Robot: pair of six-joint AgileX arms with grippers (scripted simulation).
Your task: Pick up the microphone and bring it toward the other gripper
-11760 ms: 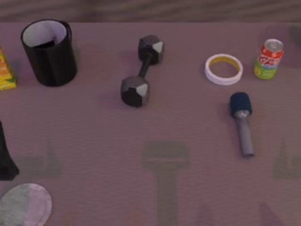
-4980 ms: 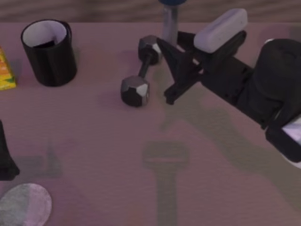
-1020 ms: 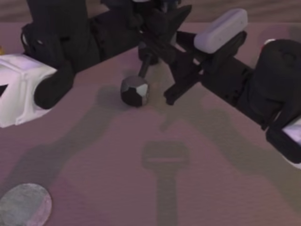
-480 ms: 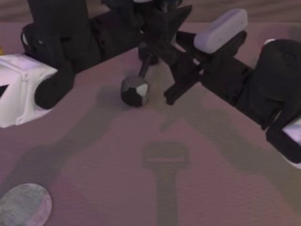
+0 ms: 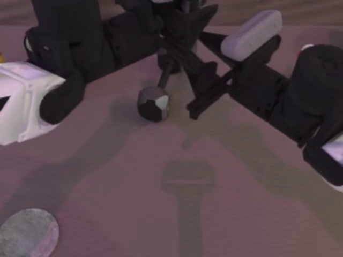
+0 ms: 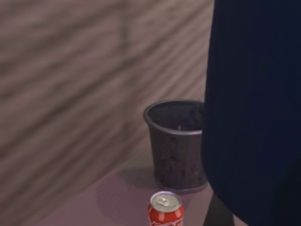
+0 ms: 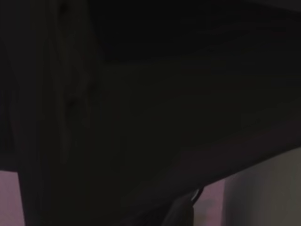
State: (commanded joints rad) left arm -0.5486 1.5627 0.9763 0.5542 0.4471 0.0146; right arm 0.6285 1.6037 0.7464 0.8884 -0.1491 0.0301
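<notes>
The microphone's dark-blue head (image 6: 254, 108) fills one side of the left wrist view, very close to the camera. From above, it is mostly hidden where both grippers meet at the table's back centre. My left gripper (image 5: 182, 24) reaches in from the left and is shut on the microphone. My right gripper (image 5: 198, 61) comes in from the right at the same spot, fingers parted, with its pale capsule pad (image 5: 252, 33) on top. The right wrist view is dark.
A black hex-headed dumbbell (image 5: 154, 101) lies just in front of the two grippers. A red can (image 6: 165, 209) and a dark cup-shaped container (image 6: 176, 141) show in the left wrist view. A grey disc (image 5: 28, 233) sits at the front left corner.
My right gripper's fingers have spread slightly in the last half second. Neither arm has moved otherwise, and the left gripper stays where it was.
</notes>
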